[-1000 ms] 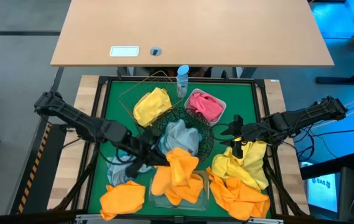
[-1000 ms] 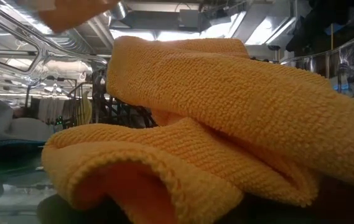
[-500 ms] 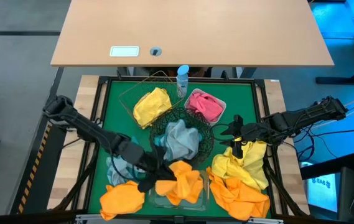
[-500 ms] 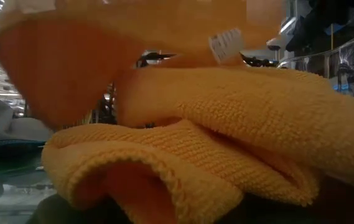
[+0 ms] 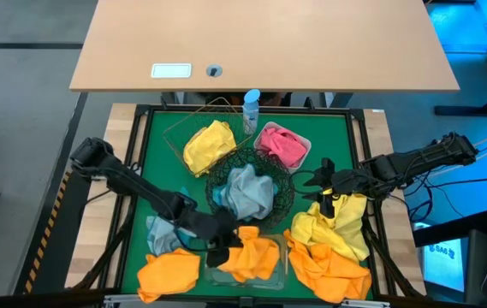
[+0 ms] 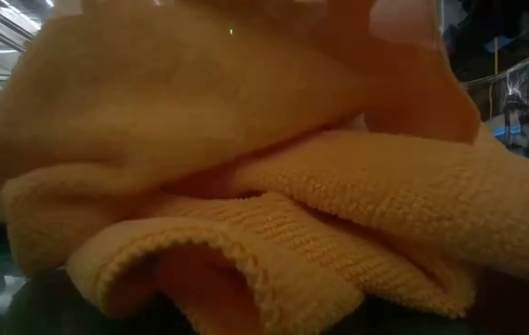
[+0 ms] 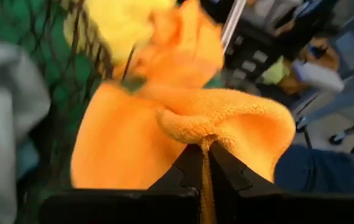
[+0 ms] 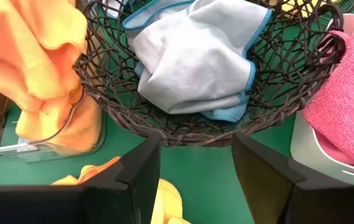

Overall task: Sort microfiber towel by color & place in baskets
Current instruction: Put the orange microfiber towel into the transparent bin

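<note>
My left gripper is shut on an orange towel over the clear plastic tub at the table's near edge. In the low view, orange towel fills most of the picture. My right gripper hangs open over yellow towels at the table's right, facing the black wire bowl. A grey towel lies in that bowl. A yellow towel lies in the copper wire basket, and a pink one in the white tray. My left gripper pinches a bunched fold of the orange towel between its two fingers; the cloth bulges out past the fingertips. The fingers come slanting down from the table's left. The towel's lower part lies on other orange cloth in the tub.
More orange towels lie at the near left and near right. A grey-teal towel sits on the green mat beside the left arm. A blue-capped bottle stands at the far edge between basket and tray.
My left gripper has moved toward the table's near edge and down, carrying the orange towel from beside the black wire bowl to the clear tub. The towel, which hung free, now lies on the orange cloth in the tub.
</note>
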`<act>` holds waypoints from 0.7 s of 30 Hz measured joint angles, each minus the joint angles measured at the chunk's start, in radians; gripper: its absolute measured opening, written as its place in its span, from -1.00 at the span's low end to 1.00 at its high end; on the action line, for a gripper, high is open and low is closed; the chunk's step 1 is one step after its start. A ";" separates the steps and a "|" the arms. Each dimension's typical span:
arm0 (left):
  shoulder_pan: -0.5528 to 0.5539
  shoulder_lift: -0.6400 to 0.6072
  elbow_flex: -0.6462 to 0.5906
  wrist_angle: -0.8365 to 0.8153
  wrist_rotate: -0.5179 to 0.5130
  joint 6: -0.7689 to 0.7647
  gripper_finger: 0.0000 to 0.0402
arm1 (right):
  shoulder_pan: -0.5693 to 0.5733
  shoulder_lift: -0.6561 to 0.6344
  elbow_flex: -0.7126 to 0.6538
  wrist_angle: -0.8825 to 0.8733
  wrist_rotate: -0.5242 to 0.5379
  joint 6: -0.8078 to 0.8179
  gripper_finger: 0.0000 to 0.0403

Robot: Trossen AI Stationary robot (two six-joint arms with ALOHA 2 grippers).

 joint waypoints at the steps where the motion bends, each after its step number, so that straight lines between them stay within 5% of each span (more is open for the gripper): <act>1: 0.000 0.009 0.000 -0.014 0.007 -0.011 -0.98 | 0.000 0.000 0.000 0.000 0.000 0.000 -0.03; 9: -0.016 0.053 0.000 -0.100 0.110 -0.050 -0.94 | 0.000 0.000 0.000 0.001 0.000 0.000 -0.03; 21: -0.013 0.062 0.000 -0.174 0.102 -0.049 -0.61 | 0.000 0.000 0.000 0.001 0.000 0.000 -0.03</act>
